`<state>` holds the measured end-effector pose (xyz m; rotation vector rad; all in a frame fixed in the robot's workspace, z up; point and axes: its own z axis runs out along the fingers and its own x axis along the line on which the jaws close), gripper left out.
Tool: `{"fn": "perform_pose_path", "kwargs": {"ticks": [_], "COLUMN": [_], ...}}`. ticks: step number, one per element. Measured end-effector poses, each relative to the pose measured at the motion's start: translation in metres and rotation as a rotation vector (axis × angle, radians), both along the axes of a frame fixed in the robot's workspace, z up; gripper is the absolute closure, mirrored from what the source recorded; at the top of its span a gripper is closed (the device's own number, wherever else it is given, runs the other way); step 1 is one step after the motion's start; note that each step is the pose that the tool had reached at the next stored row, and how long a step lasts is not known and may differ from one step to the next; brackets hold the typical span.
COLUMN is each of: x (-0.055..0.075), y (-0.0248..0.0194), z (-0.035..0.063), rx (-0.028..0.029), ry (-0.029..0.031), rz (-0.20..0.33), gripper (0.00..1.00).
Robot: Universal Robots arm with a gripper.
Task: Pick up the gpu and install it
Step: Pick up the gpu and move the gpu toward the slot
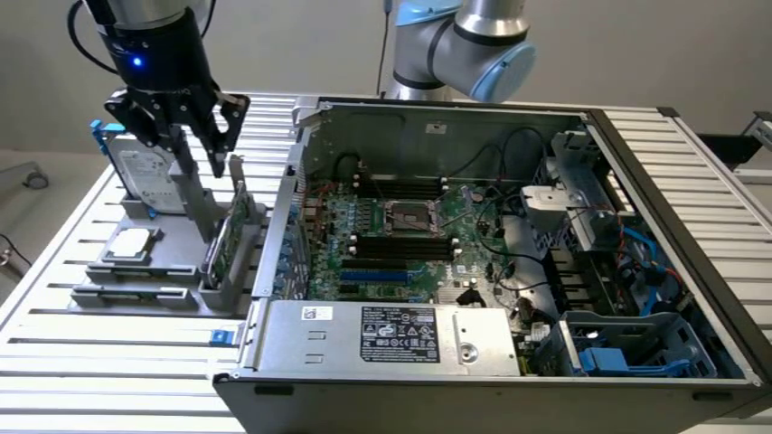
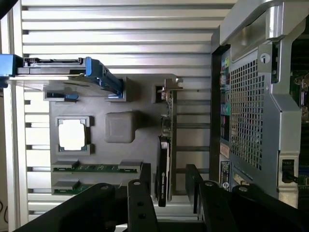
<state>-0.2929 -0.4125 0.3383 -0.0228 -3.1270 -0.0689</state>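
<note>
- Exterior view: the gripper (image 1: 201, 161) hangs above the grey holder (image 1: 181, 271), over the slot on the side nearest the computer case (image 1: 422, 127); its fingers are spread apart and grip nothing
- the gpu (image 1: 223, 240) stands on edge in that slot of the holder, green board showing, with the case just beside it
- a hard drive (image 1: 151, 176) in a blue frame leans upright at the holder's far end; a square silver chip (image 1: 133, 242) lies flat in a pocket of the holder, on the side away from the case
- the holder sits on a slatted table (image 1: 72, 362); the case lies open, lid off, circuit board exposed
- Wrist view: the gripper (image 2: 168, 166) straddles the gpu (image 2: 165, 140), one black finger (image 2: 142, 193) on each side of the thin card; there seems to be a small gap on both sides, though contact is hard to rule out
- the chip (image 2: 72, 134) and hard drive (image 2: 67, 75) sit on the holder (image 2: 120, 104), with two memory sticks (image 2: 96, 168) laid in its grooves
</note>
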Motion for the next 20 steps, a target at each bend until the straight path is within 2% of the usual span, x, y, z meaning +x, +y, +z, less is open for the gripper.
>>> {"fn": "perform_pose_path", "kwargs": {"ticks": [12, 20], "x": [-0.002, -0.002], "y": [-0.0075, -0.0087], "z": [-0.0219, -0.0365], "rx": [0.0, 0.0], "ry": [0.0, 0.0], "rz": [0.0, 0.003], "gripper": [0.58, 0.58]}}
